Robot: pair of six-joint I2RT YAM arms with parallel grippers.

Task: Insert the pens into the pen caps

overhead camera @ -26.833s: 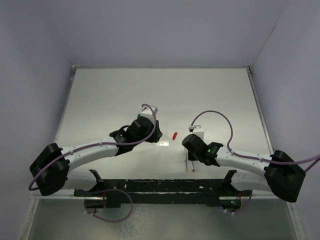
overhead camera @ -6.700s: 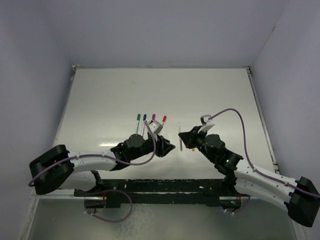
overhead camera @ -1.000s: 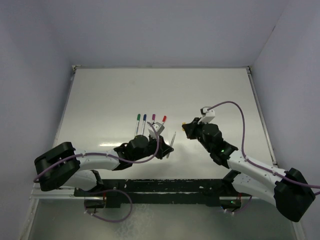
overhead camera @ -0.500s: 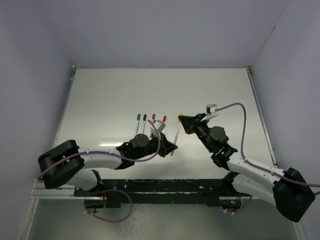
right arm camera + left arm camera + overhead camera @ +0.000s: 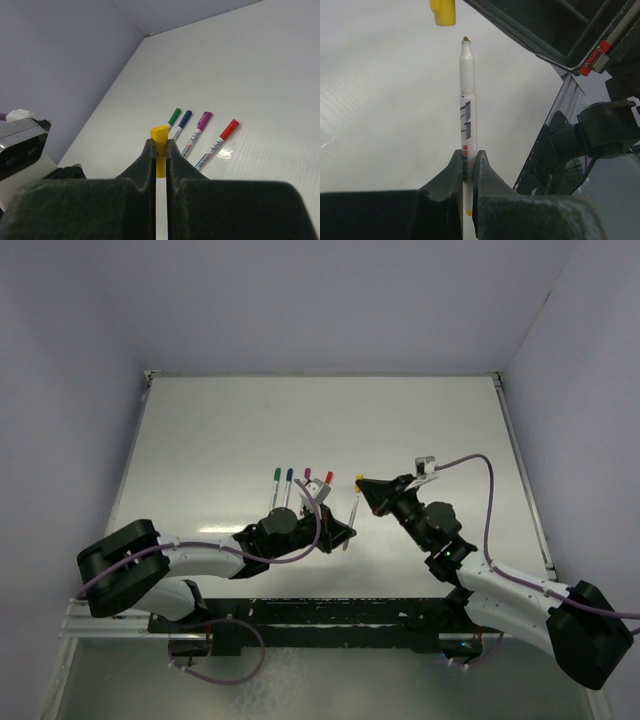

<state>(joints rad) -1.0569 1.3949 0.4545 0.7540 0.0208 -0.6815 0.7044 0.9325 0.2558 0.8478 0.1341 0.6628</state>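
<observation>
The left gripper (image 5: 467,164) is clamping an uncapped pen (image 5: 467,112). The right gripper (image 5: 159,150) is pinching a yellow cap (image 5: 160,134) just beyond the pen's tip

White-shelled along the links of the left arm (image 5: 195,552) and right arm (image 5: 505,587), black and bulky at every joint and at both bases. Strung with a purple cable (image 5: 488,502) arcing at 3 o'clock, a second looping at 8 o'clock by the left base. Tipped with matte black, grainy fingers (image 5: 454,172) on the left gripper (image 5: 468,160), likewise black on the right gripper (image 5: 160,146). Capped at each wrist by a small white-grey camera block (image 5: 424,461).
</observation>
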